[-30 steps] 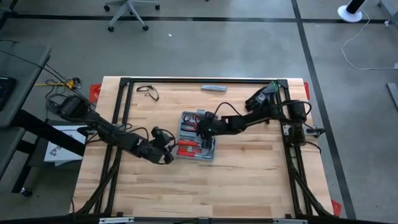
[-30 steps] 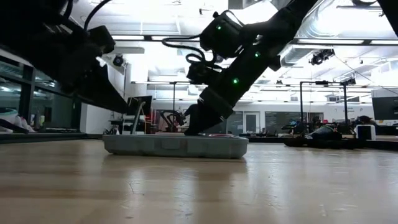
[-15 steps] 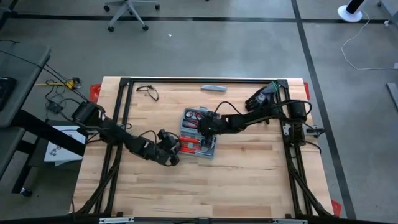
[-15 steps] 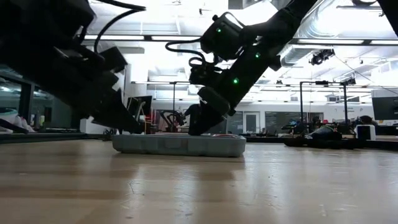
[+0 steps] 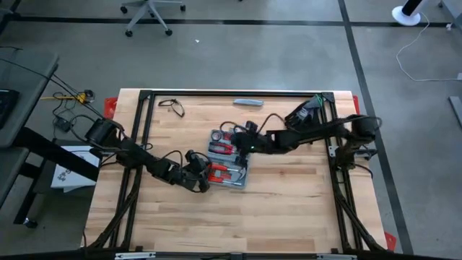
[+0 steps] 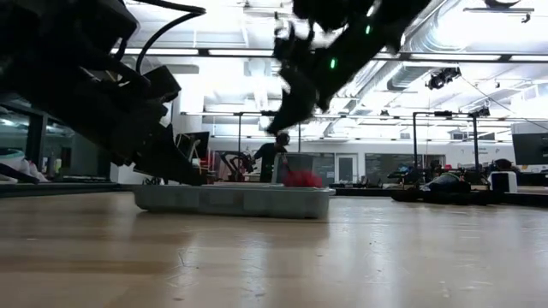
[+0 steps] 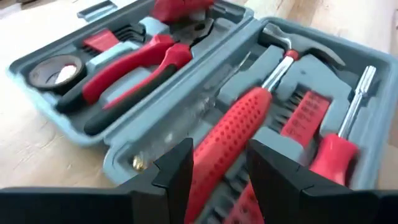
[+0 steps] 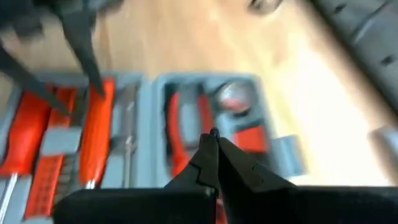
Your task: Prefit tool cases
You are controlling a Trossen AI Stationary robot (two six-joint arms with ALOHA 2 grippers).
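High view shows the tool case (image 5: 229,160) lying open at the middle of the desk (image 5: 289,209). Left pincer (image 5: 205,176) sits at the case's near edge, fingers apart, holding nothing. Right pincer (image 5: 237,143) hovers above the case, closed and empty.

The tool case (image 7: 118,158) is blue-grey moulded plastic with a dull, faintly sheened surface, and the hammer (image 7: 249,124) in it has a red dimpled grip on a shiny metal shank. The pliers (image 7: 134,62) carry smooth red and black handle sleeves, and the screwdriver (image 7: 348,124) has a bright metal shaft. The table (image 5: 289,209) is pale planked wood with a satin finish.
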